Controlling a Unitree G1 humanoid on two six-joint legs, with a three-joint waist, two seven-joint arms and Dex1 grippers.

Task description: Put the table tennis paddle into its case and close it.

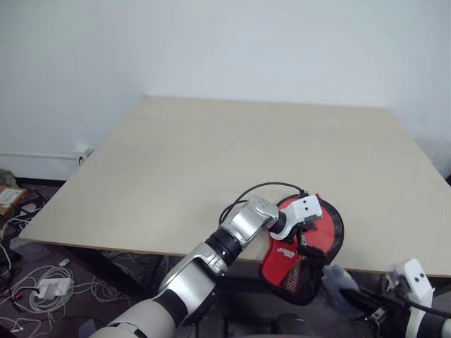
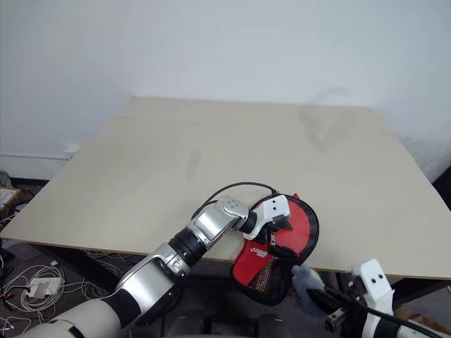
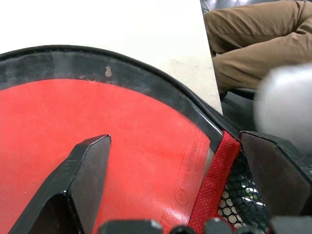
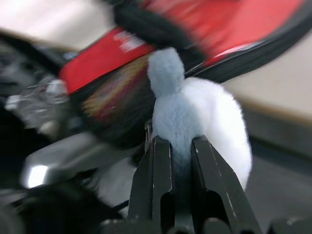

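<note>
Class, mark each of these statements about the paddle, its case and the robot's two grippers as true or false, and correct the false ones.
1. The case hangs partly over the table's near edge. True.
2. The left gripper is shut. False: it is open, fingers astride the case's edge.
3. The table tennis paddle lies inside the open case. True.
4. The right gripper holds the paddle. False: it is shut on a pale fluffy pompom.
5. The case is red all over. False: it has black piping and mesh.
</note>
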